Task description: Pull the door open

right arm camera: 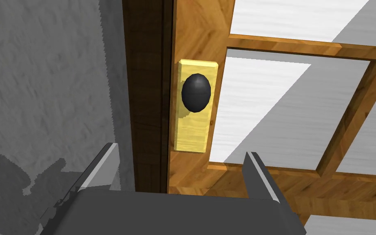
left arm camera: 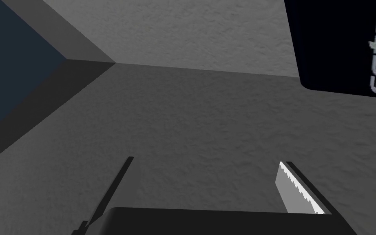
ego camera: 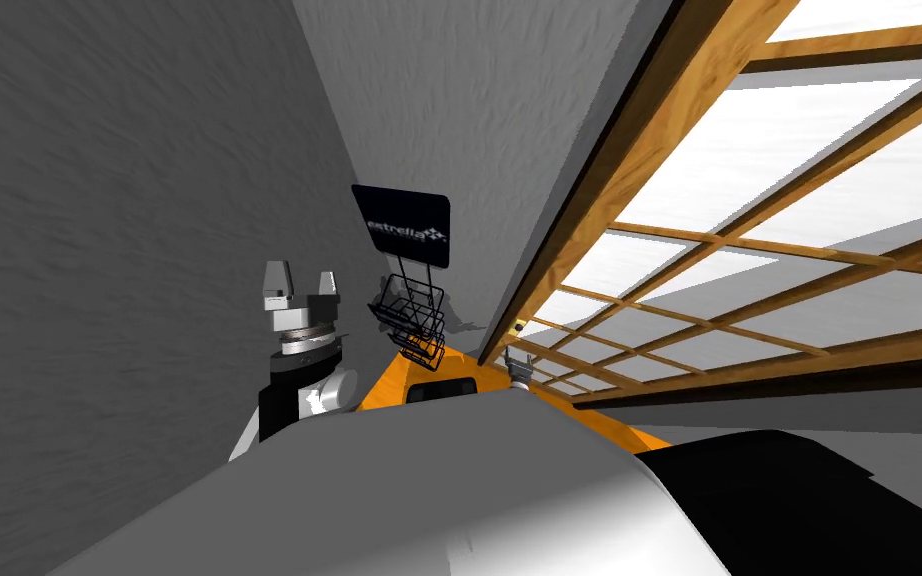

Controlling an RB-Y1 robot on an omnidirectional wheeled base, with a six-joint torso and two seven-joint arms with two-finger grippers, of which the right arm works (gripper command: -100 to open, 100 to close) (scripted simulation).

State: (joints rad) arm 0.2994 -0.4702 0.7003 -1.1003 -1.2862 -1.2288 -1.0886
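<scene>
Knob (right arm camera: 196,92) sits dead ahead of the right gripper (right arm camera: 180,151), centred beyond its spread jaws, not touching (lined up for a grab, I guess). It's on a yellow plate (right arm camera: 193,136) at the door (right arm camera: 201,36) edge, best leverage there. My left gripper (left arm camera: 206,160) hangs spread too, idle.

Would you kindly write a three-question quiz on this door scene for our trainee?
1. True or false: the right hand is shut on the knob.
2. The plate behind the knob is: A yellow, B red, C blue.
3. Fill in: the left hand is ___.
Key: 1 false, it is open; 2 A; 3 open.
</scene>
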